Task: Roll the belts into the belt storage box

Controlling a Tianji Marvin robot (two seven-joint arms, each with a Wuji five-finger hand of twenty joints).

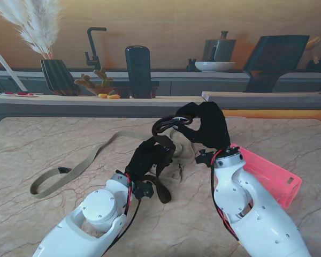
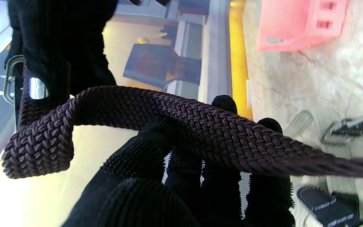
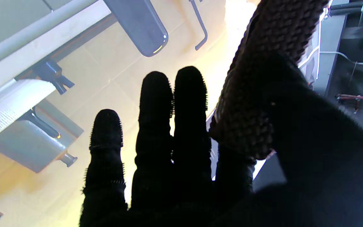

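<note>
Marble-look table (image 1: pixel 53 139), pale with thin grey veins. Behind it at 12 o'clock a long counter with a black tap (image 1: pixel 93 45), a dark ribbed vase (image 1: pixel 59 76) of dried plumes at 11 o'clock, a tall dark canister (image 1: pixel 138 70), a white bowl (image 1: pixel 214 66) toward 1 o'clock. Warm wall behind.

Pink storage box (image 1: pixel 270 174) lies on the table at 4 o'clock of centre, partly hidden by the right forearm. Tan belt (image 1: pixel 77 166) trails flat across the table from centre out to 8 o'clock, ending in a loop.

Dark braided belt (image 2: pixel 206 130) is off the table, strung between both hands near centre. Its metal buckle (image 2: pixel 9 78) sits at the end by the right hand.

Left hand (image 1: pixel 150 158), black-gloved, raised well above the table; fingers (image 2: pixel 222 104) curl up behind the braid and grasp it, thumb in front.

Right hand (image 1: pixel 206 126), black-gloved, held higher at 12 o'clock of the left one. Three fingers (image 3: pixel 156 104) stand straight and together; thumb and forefinger pinch the braid's end.
</note>
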